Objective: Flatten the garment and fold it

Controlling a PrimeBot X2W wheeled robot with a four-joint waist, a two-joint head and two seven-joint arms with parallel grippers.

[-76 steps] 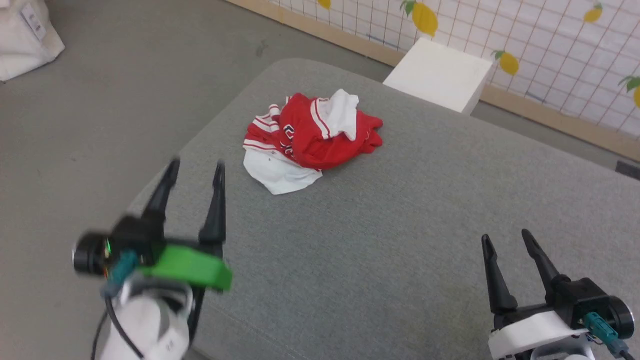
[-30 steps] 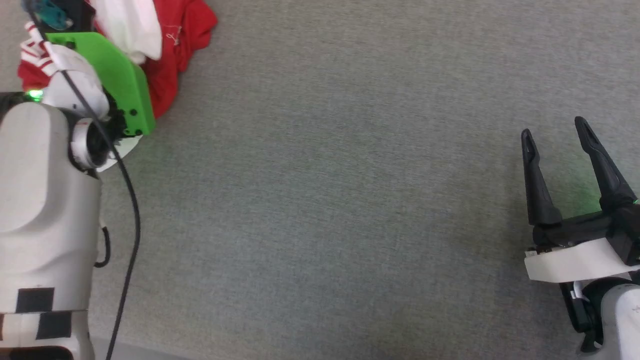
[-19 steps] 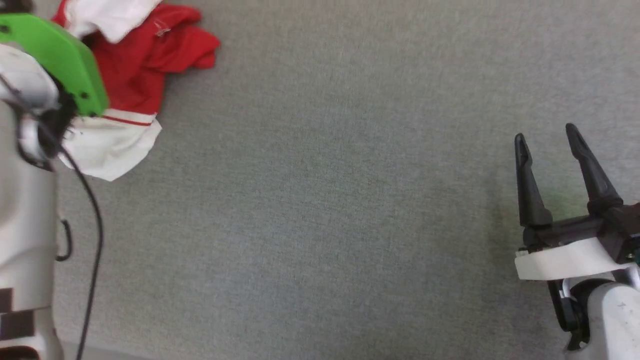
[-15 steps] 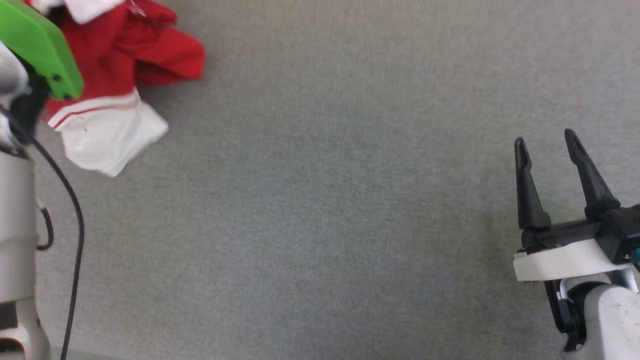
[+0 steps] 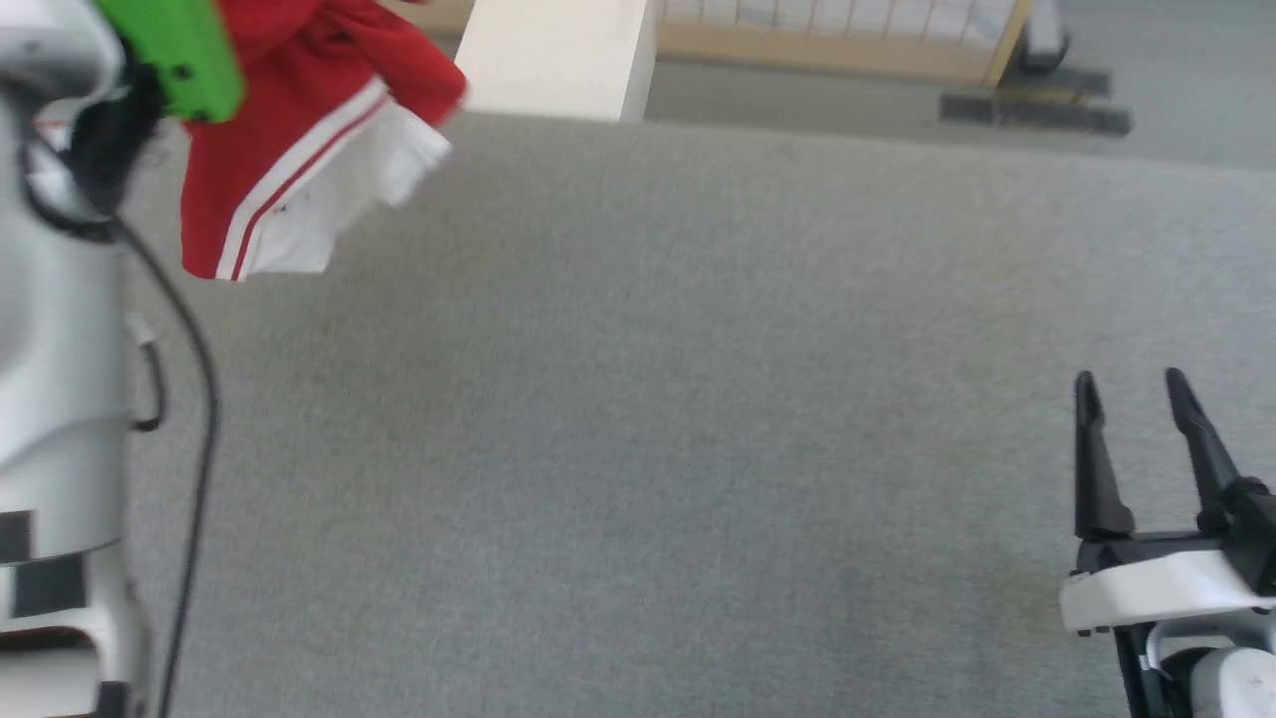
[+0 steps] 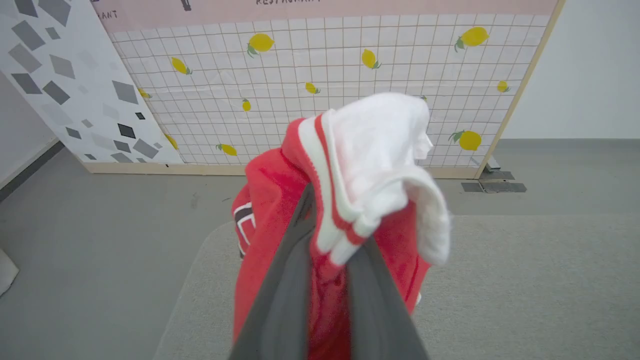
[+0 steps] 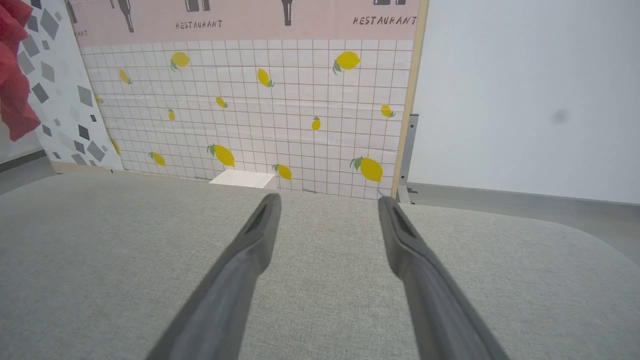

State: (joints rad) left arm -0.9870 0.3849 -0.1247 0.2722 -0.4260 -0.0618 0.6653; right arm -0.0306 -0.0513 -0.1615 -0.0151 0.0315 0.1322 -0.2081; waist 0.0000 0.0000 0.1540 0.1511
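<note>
Your left gripper is pinching a bunched fold of the red jersey T-shirt between its fingers, near a white, red-striped sleeve band. The shirt is hanging from it over the far left of the grey fabric-covered surface. Your right gripper is sitting empty with its jaws spread at the near right, well apart from the shirt.

In the head view the garment is blurred and cut by the top edge at 11 o'clock. In the left wrist view cloth buries the left gripper's fingertips, and folds hide most of the lettering. At 10 o'clock in the right wrist view, the garment is cut by the edge.
</note>
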